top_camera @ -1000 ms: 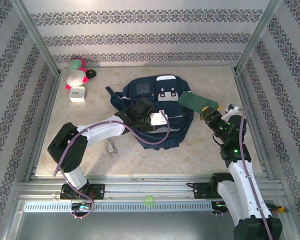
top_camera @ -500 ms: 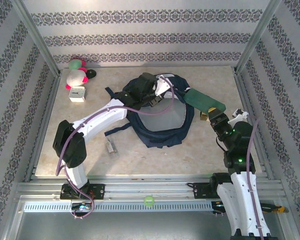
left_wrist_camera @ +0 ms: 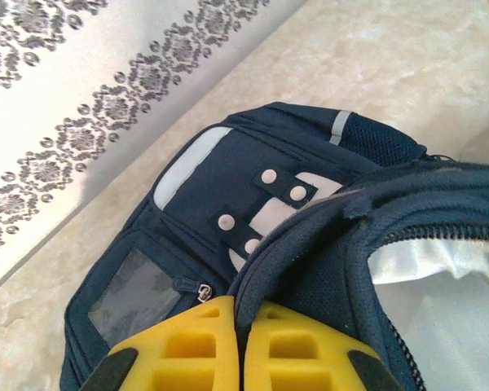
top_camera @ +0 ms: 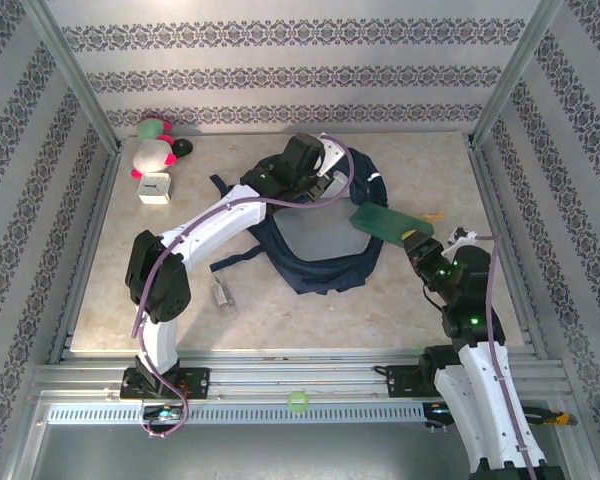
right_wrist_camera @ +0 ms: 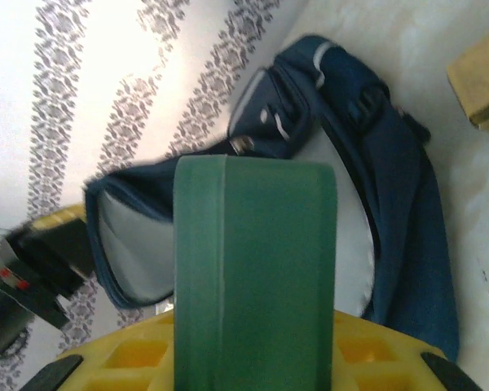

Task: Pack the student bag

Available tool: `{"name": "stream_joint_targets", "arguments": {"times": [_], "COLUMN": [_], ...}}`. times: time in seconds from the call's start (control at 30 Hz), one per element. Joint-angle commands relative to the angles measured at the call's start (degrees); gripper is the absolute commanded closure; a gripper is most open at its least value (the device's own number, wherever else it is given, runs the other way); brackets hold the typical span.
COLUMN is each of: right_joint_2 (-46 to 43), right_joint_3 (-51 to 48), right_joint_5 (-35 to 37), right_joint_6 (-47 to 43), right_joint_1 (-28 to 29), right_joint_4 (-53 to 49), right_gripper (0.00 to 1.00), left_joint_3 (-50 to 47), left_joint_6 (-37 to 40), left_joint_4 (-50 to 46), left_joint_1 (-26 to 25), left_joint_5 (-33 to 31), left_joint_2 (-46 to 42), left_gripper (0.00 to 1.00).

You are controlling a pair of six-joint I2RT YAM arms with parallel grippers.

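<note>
Left tool (left_wrist_camera: 243, 346) is clamping fully closed on a fold of the zippered rim (left_wrist_camera: 310, 244) of the student bag (top_camera: 325, 270), holding that edge raised so that the pale lining (top_camera: 315, 238) is showing. Right tool (top_camera: 417, 246) is gripping one end of a flat green case (top_camera: 380, 220), its jaws partly closed across the case's thickness. The free end is projecting ahead of the tool toward the bag. Whether it is touching the fabric cannot be told.

Position: the bag is lying on the bench (top_camera: 180, 300), hanging from the left tool and spreading out on that tool's near side. It is sitting just ahead and to the left of the right tool.

Probable faults:
1. The left tool is pinching only a thin fold. If the fold is pulled free, the mouth is likely to collapse.
2. The leading corner of the case may catch the rim and push the bag, which is lying loose, across the bench.
3. The case is being held at one end only, so any contact may pivot it in the jaws.

Orientation: the bag's long axis is running from beneath the left tool back toward the arm bases. The mouth is facing upward and opening partly toward the right tool.
</note>
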Motion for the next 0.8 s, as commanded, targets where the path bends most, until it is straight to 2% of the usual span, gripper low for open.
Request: {"name": "stream_joint_targets", "arguments": {"times": [0.0,0.1,0.2,0.47,0.77], "right_joint_2": [-1.56,-2.12,0.01,13.9,34.18], "right_joint_3": [0.12,1.15,1.23,-0.6,1.88], "right_joint_5": [-1.67,-1.95,0.8,22.25,42.66], "right_joint_6": [1.16,1.19,2.53,7.31,13.3], "right_joint_1": [1.91,2.62,6.35,23.54,35.84], "right_joint_4": [0.88,-0.04,2.64,24.2,43.54], "right_gripper": [0.84,0.84,0.84,0.81,0.8], "left_joint_3": [4.61,6.7,6.75,7.12,7.15], "left_joint_6": [-2.95,-4.04,-6.29,-8.68,-10.95], "left_joint_4": [2.19,0.04,-0.32,-1.29,-1.19], "left_joint_1": [0.69,0.81,0.82,0.77,0.81], "left_joint_5": [-4.4,-4.69,-1.9,0.48,2.41], "left_joint_2": [0.85,2.39,2.01,0.82,-0.15], "left_gripper": [1.0,1.0,1.0,1.0,1.0]}}
